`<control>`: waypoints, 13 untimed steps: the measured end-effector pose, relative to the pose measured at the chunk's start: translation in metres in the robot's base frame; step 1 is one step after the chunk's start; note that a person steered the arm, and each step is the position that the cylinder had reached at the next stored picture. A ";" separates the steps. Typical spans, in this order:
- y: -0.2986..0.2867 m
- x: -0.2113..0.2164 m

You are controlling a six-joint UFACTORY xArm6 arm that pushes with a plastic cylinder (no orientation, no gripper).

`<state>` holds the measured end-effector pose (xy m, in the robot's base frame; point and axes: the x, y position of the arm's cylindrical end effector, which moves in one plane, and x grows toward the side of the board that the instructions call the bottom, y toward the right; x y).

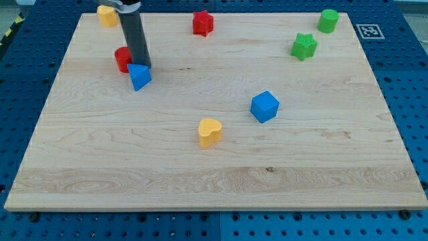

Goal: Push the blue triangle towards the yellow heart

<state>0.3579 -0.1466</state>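
- Camera view: rod upright at the board's upper left; my tip touches the blue triangle, holding nothing.
- Yellow heart lies well apart, toward the view's lower right.
- Count: two blue, two red, two green, two yellow blocks.

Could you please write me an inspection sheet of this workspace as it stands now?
Surface: pale wooden board, flat.
Job's things: blue triangle block at the view's upper left; yellow heart block near centre, well apart.
Clutter: red cylinder block beside the rod; yellow block, red star block, green star block, green cylinder block, blue cube block.
Grippers: none; my tip at the triangle's upper edge.
Cables: nothing seen.
Surroundings: blue perforated table; fiducial marker.
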 end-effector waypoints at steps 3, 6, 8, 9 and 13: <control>0.059 -0.013; -0.008 -0.047; -0.008 -0.042; -0.010 -0.032; -0.024 -0.006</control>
<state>0.3524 -0.1709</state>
